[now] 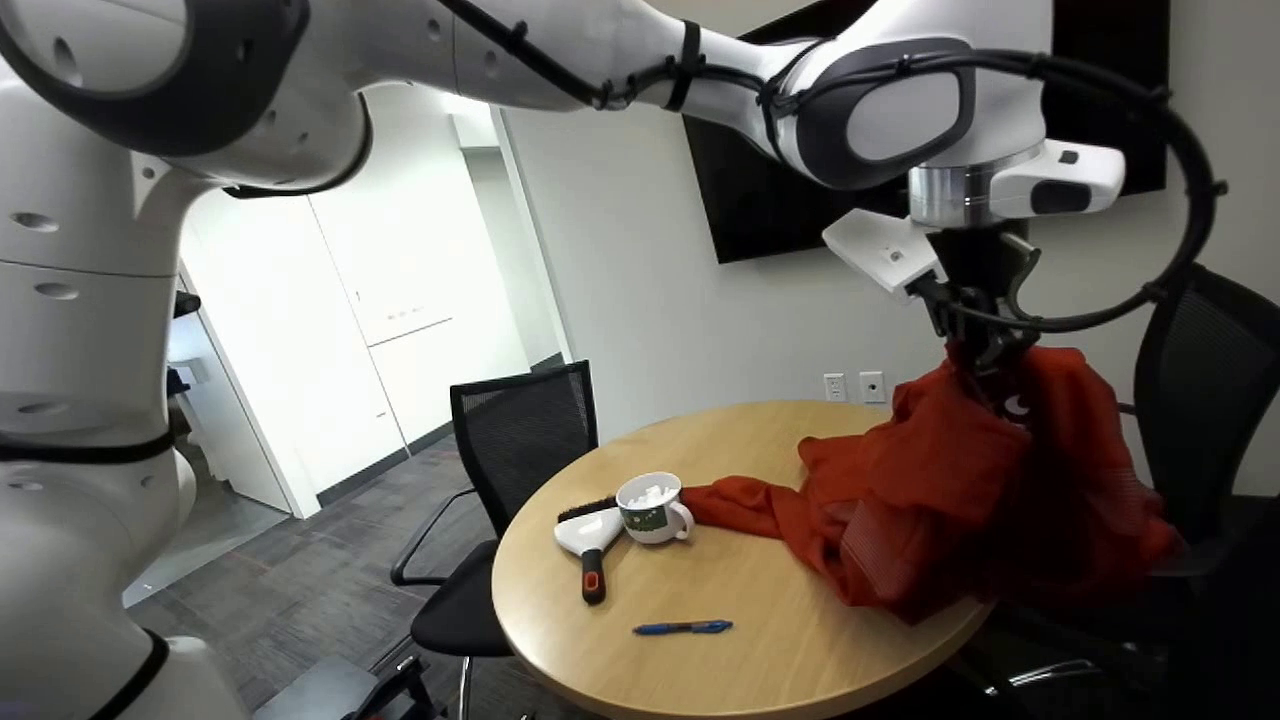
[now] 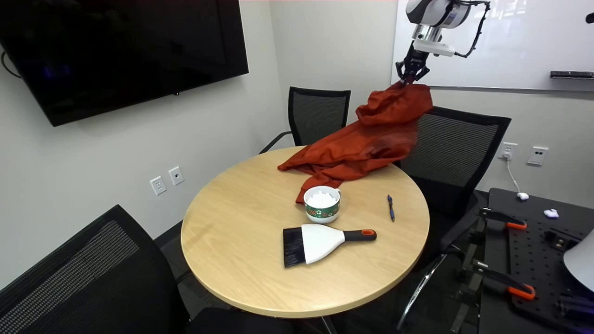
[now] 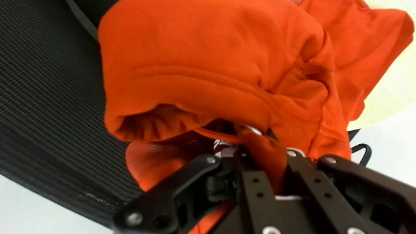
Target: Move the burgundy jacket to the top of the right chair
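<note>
Three small items are sharing the round table (image 2: pixel 218 246) with the jacket (image 2: pixel 385 125) in an exterior view: a mug (image 2: pixel 320 214) holding white pieces (image 2: pixel 321 200), a brush (image 2: pixel 323 244) lying just beside it, and a blue pen (image 2: pixel 391 208) lying farther right. One narrow part of the jacket is stretching across the tabletop and ending just beside the mug. The right chair (image 2: pixel 464 148) is standing behind the jacket, its back partly hidden by the cloth; a back chair (image 2: pixel 320 111) is standing past the far edge, and a third chair (image 2: pixel 93 278) is filling the near left corner. In the wrist view, a dark mesh backrest (image 3: pixel 45 97) is standing close to the jacket; whether they are touching is not showing. The gripper (image 3: pixel 267 156) is clamping a bunched fold of the jacket, its fingers (image 3: pixel 255 188) standing nearly together, so the upper part is hanging while the lower part is resting on the table.
</note>
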`<action>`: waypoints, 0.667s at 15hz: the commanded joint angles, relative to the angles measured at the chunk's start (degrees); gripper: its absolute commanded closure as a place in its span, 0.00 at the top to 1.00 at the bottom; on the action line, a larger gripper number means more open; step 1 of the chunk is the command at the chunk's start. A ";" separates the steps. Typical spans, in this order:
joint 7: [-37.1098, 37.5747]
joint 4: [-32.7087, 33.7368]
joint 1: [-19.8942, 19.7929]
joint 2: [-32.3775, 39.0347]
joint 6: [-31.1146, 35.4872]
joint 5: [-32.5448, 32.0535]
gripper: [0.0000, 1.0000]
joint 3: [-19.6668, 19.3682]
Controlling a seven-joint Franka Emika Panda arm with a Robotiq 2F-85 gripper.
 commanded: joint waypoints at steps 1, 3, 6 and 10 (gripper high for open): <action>-0.30 -0.33 1.26 -0.29 -0.41 0.24 0.14 -1.79; -0.30 -1.10 1.55 -0.56 -0.39 0.13 0.14 -2.05; -0.60 -1.69 1.94 -1.20 0.61 0.05 0.04 -2.15; -3.87 -0.94 0.77 -6.85 1.97 -0.05 0.04 -3.08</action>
